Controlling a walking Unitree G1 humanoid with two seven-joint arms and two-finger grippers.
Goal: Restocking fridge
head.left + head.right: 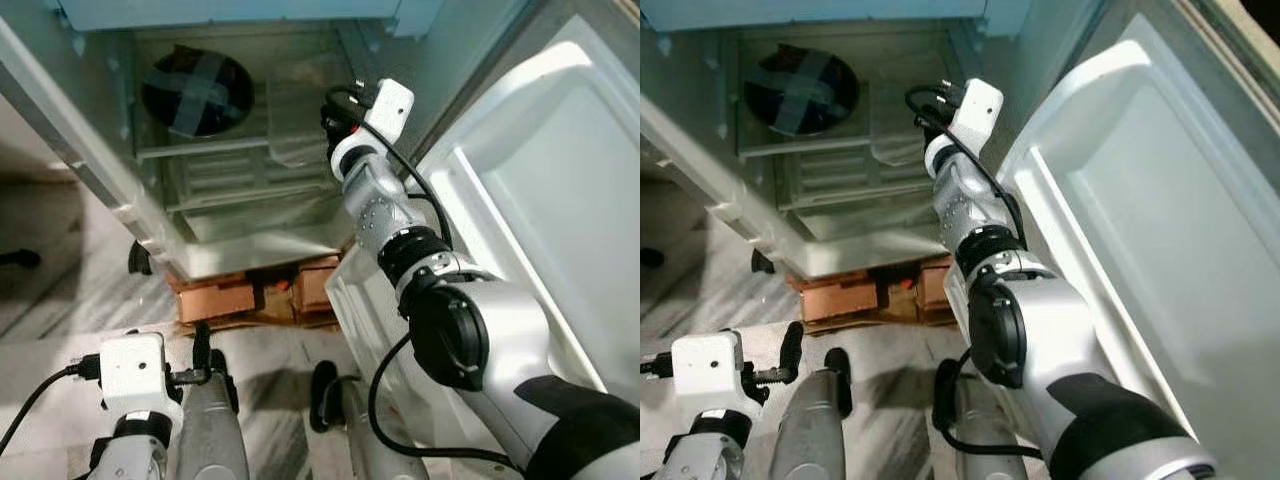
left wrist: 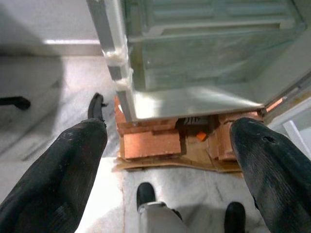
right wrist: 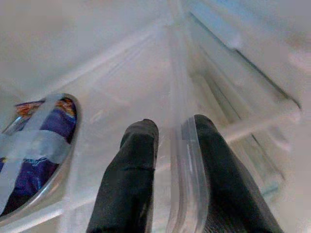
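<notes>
Non-task stuff: bricks, cardboard, marble floor

Fridge sits raised on reddish bricks (image 2: 149,144) with a flattened cardboard sheet (image 2: 194,158) under them, something small and orange (image 2: 201,137) tucked in the gap between bricks. Floor (image 1: 70,290) is pale veined marble. Dark object (image 1: 18,259) on the floor well off to the left, too blurred to identify.

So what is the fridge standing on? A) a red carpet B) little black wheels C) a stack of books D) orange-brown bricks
D: the fridge rests on orange-brown bricks over a sheet of cardboard, seen under its bottom edge in the eye views and the left wrist view.
</notes>
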